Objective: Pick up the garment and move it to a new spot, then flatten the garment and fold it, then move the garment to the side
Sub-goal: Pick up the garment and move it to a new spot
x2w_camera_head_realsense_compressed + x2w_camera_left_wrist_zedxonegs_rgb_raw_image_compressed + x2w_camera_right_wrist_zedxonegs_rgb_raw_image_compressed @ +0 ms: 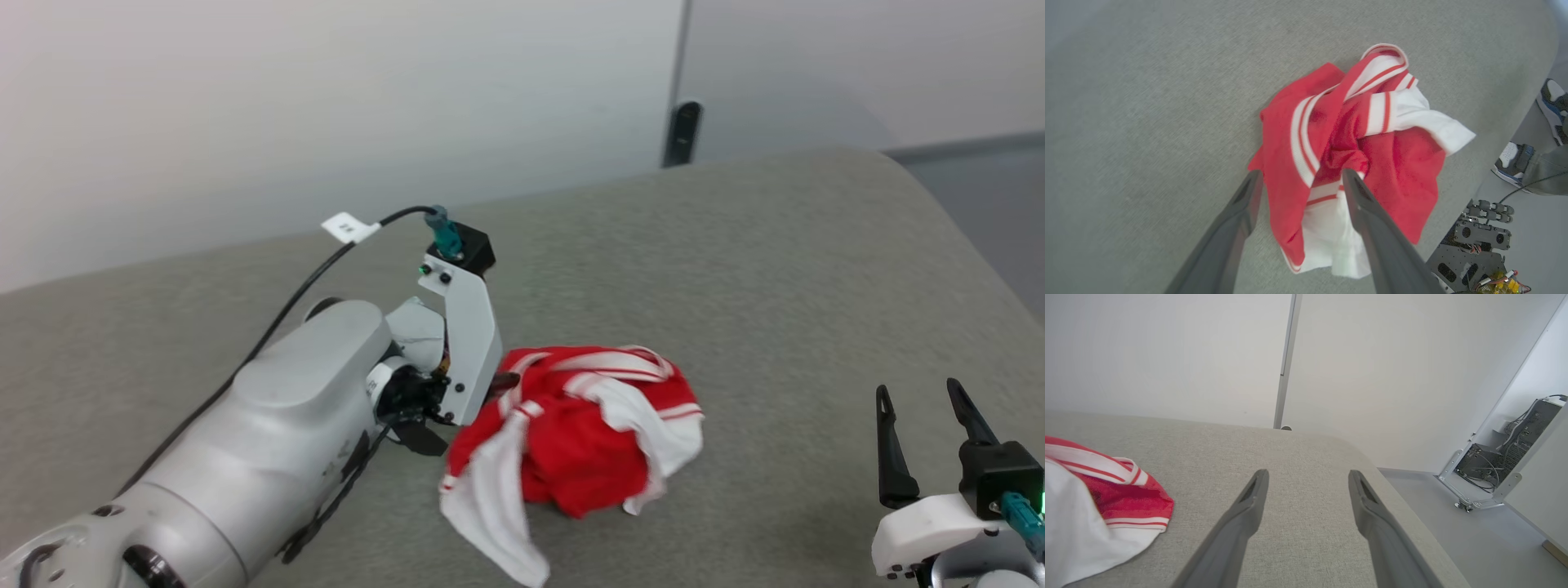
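The soft red short-sleeved shirt with white sleeves and striped trim bands (588, 433) lies crumpled in a heap on the grey fabric-covered worktop (775, 269), just below the centre of the head view. One white sleeve trails out of the heap toward 7 o'clock.

The left gripper (1301, 177), on a pale silver forearm (277, 441) that comes in from 8 o'clock in the head view, is at the shirt's 9 o'clock edge. In the left wrist view its two dark fingers stand spread apart, not closed on anything. One fingertip (1350, 176) lies over a red fold near the middle of the heap and the other sits just beside the cloth's edge, so part of the red body and a striped band lie between them.

The right gripper (918, 392) is at 4 o'clock in the head view, well apart from the shirt. Its fingers are parted and point toward 12 o'clock, with bare worktop between them.

In the left wrist view, at 3 o'clock beyond the worktop's rim, a person's dark-and-white shoes (1513, 161) stand on the floor.
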